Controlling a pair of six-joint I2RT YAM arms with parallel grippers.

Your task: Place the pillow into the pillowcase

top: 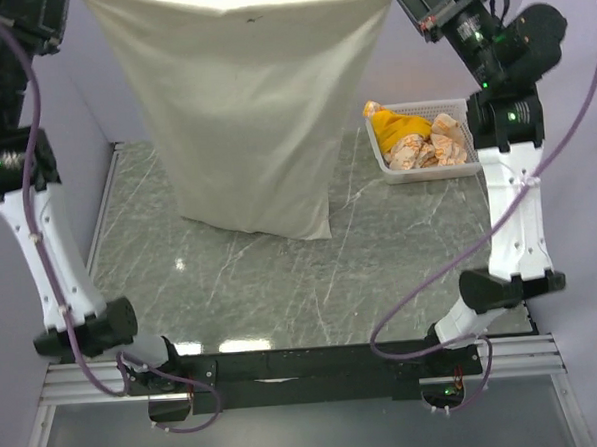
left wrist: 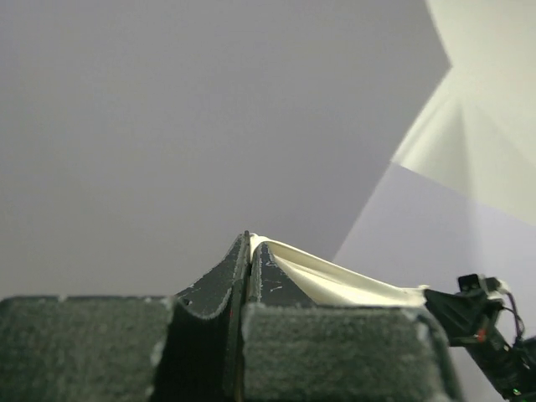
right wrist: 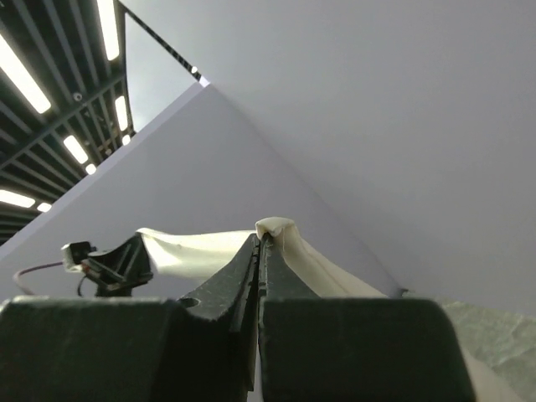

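A robot lab booth: lilac partition walls (left wrist: 167, 126); marble-patterned table (top: 380, 249); aluminium base rail (top: 526, 355); strip lights (right wrist: 25, 75) under open ceiling

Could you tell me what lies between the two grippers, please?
The pillowcase spans it, its top edge pinched by left gripper and right gripper; both wrist views show this.

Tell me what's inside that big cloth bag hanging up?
Only the outside of the pillowcase shows, pinched at its top by the left gripper and right gripper. Its cloth hides whatever is inside.
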